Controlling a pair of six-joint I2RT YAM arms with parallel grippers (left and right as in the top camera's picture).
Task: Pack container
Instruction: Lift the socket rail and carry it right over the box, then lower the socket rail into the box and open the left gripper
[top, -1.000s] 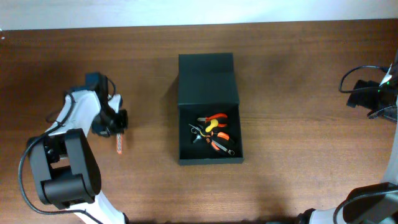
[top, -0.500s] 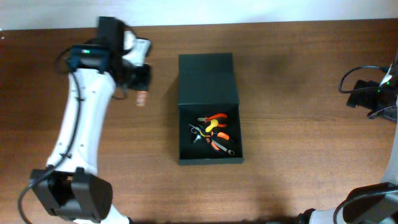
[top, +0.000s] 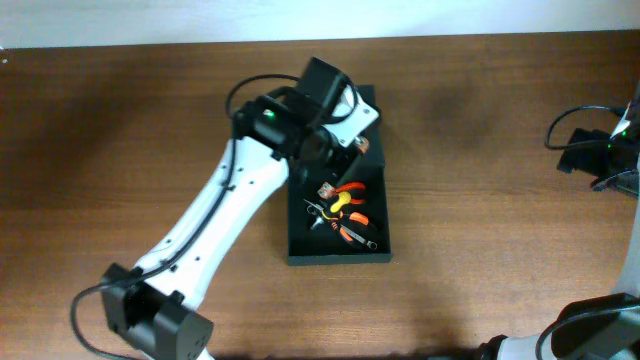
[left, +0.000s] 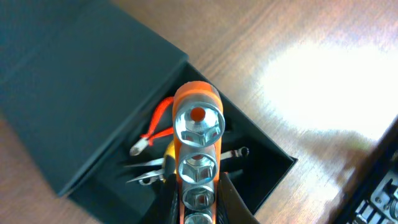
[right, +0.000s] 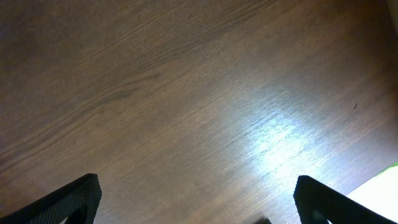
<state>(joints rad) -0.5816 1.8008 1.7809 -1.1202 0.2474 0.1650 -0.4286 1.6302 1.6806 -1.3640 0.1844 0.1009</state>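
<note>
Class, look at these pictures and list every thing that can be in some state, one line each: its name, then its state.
container: open, flap lid folded back, tools inside.
socket rail: gripped, held over the open container, not released.
left gripper: shut on the socket rail.
right gripper: open, empty, over the table.
pliers: lying loose inside the container.

Open container (top: 298, 246), partly blocked
Left arm (top: 235, 195) with gripped socket rail (left: 198, 149) hangs over pliers (top: 349, 188) inside; surface (top: 480, 200) rightward lies bare.
</note>
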